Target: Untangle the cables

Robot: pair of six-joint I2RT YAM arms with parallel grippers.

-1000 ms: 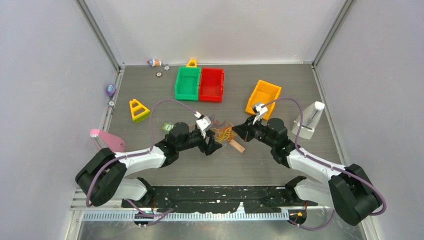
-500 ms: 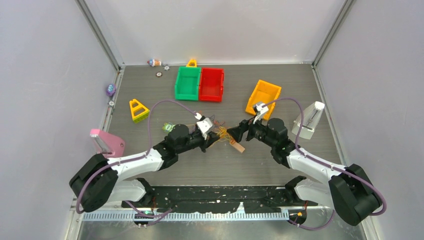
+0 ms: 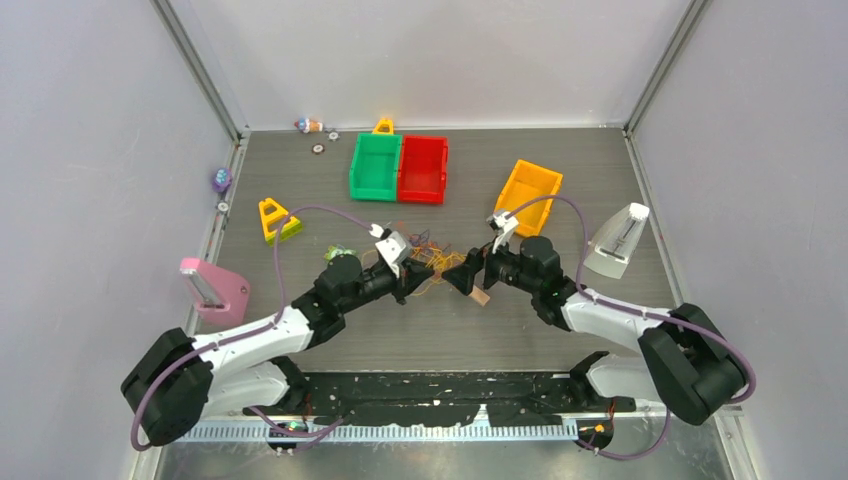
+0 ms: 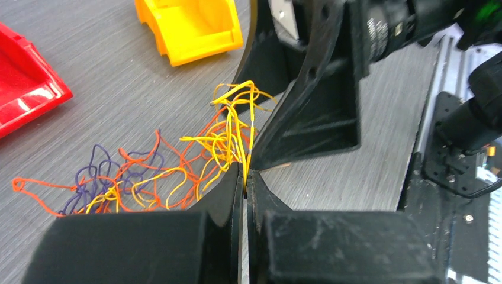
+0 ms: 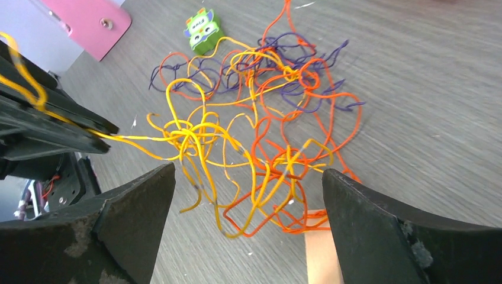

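Two arms are stretched inward from the near edge of the desk [image 3: 300, 170], their tips brought close together over its middle. The left pincer [image 4: 245, 180] is pressed fully shut, and a yellow strand is pinched between its tips and drawn taut out of the heap. The right pincer [image 5: 247, 171] is spread wide with nothing held in it, its fingers seen on either side of the tangle in its own wrist view. A small wooden strip [image 3: 479, 293] is laid just below it. The cables [image 5: 260, 118] are gathered in one loose knot on the desk between and just beyond the two pincers: yellow and orange loops are wound together nearest, with purple-blue strands at the far side. A green owl figure [image 5: 203, 29] is placed beside the left wrist, and a pink block [image 3: 215, 288] is set well apart at the left. Farther back a yellow triangle [image 3: 275, 218], an orange bin [image 3: 527, 195] and a white wedge-shaped object [image 3: 617, 240] are set, and a green bin [image 3: 375, 167] and a red bin [image 3: 423, 168] are stood touching side by side near the far wall.
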